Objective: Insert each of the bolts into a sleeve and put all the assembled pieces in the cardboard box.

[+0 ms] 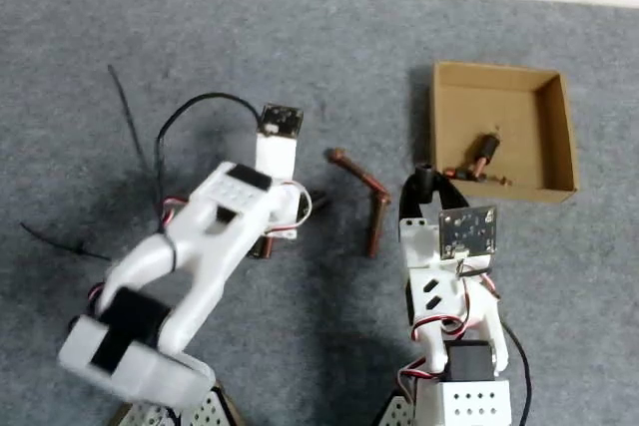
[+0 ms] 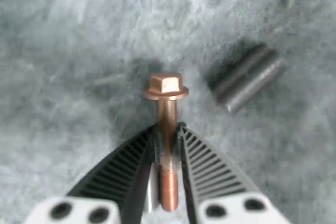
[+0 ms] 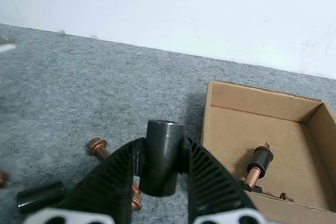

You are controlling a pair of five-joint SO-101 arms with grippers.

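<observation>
Gripping a copper bolt (image 2: 166, 85) by its shank, the left claw (image 2: 168, 129) is clenched, fingers (image 2: 207, 166) pressed on both sides. The hex head sticks out past the fingertips, over the grey table (image 2: 63, 51). A loose sleeve (image 2: 247, 77), dark, lies on its side just beside the bolt head, not touching it.

Right claw (image 3: 163, 148) is clamped on a black sleeve (image 3: 164, 132), held upright with the open bore on top. In the high view the right claw (image 1: 424, 187) sits near the cardboard box (image 1: 555, 127), just outside its left wall, with the black sleeve (image 1: 423, 179) poking up from it.

The cardboard box (image 3: 262, 100) stands on the table (image 1: 300, 67) at the right side, open top. One assembled piece (image 1: 486, 150), a bolt in a dark sleeve, lies inside near the middle; from the right wrist it reads as the assembled piece (image 3: 260, 160) tilted on the box floor. Small copper bits by the near wall are too small to tell.

Two loose bolts lie on the table between the arms: upper bolt (image 1: 357, 172) diagonal, lower bolt (image 1: 376, 224) nearly upright in the frame, ends close together. Both are well apart from the box. The right wrist view shows another lying sleeve (image 3: 39, 195) to the left of those bolts; cannot tell if it is the same loose one.

Black cables (image 1: 130, 127) trail on the table at the left.
</observation>
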